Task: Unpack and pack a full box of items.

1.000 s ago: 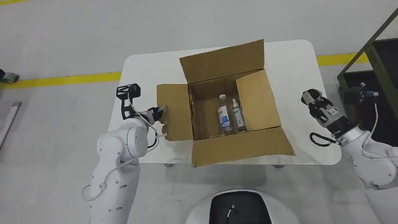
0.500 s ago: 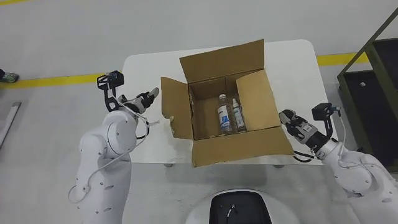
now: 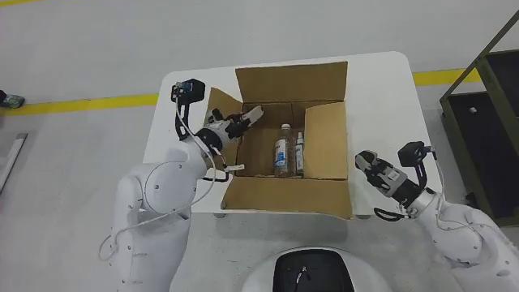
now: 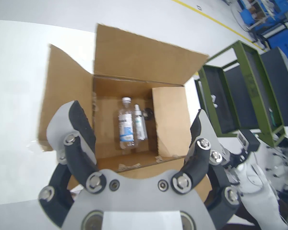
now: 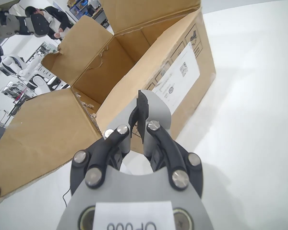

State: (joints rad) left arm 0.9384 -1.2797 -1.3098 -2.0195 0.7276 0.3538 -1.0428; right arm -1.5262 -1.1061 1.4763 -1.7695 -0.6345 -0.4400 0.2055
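An open box [image 3: 288, 196] is set in the middle of the white tabletop [image 3: 381, 89], with its far flap raised. Two bottles are laid side by side on its floor, caps toward the far wall: a large bottle [image 4: 126, 126] and a slim bottle [image 4: 139, 124]. The left arm is bent at the elbow and carried over the box's left flap. The left gripper [image 4: 138, 118] is held above the left edge of the opening and is aimed down into the box. Its jaws are spread wide, and nothing is held between them. The right arm is kept low at the box's right side. The right gripper [image 5: 141, 104] is placed just beside the labelled outer wall, near the front corner and close above the tabletop. Its jaws are pressed together, and nothing is gripped by them.
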